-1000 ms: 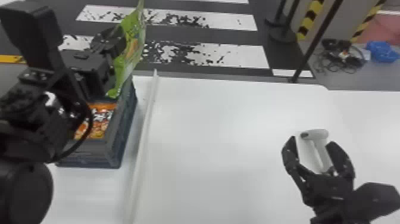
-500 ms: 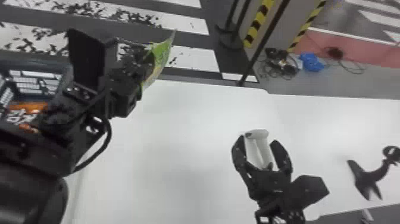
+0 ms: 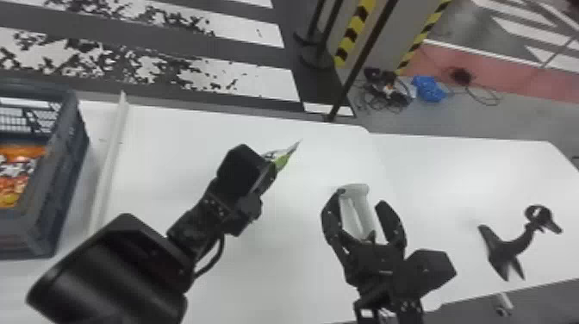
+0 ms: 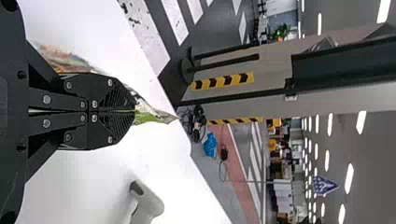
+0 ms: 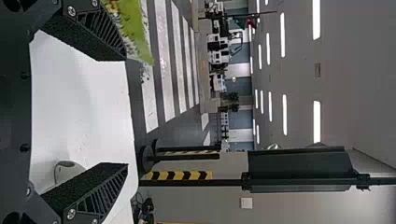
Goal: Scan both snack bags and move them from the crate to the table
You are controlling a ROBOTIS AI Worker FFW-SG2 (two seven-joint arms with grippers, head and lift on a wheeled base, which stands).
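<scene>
The left gripper point(image 3: 268, 173) is closed on a green snack bag point(image 3: 282, 161), pinching it up over the middle of the white table point(image 3: 172, 142), and from here I see the bag's pointed end poking out past the fingertips. Just to the right, the right gripper point(image 3: 361, 199) has its fingers spread wide with nothing between the pads. A white scanner point(image 3: 358, 217) sits on the table, and in the head view it shows through that gap; I can make out its rounded head and its handle. Farther right, a black stand point(image 3: 512, 250) with a ring at one end rests on the tabletop. Over to the left, a pale strip point(image 3: 107, 176) runs from near to far along the table, and beyond it is the grey-blue crate point(image 3: 34, 237), with an orange snack bag point(image 3: 17, 172) inside. On the floor past the table's far edge, well apart from the grippers, lie tangled cables point(image 3: 387, 95) and a blue bundle point(image 3: 428, 89) right by them.
</scene>
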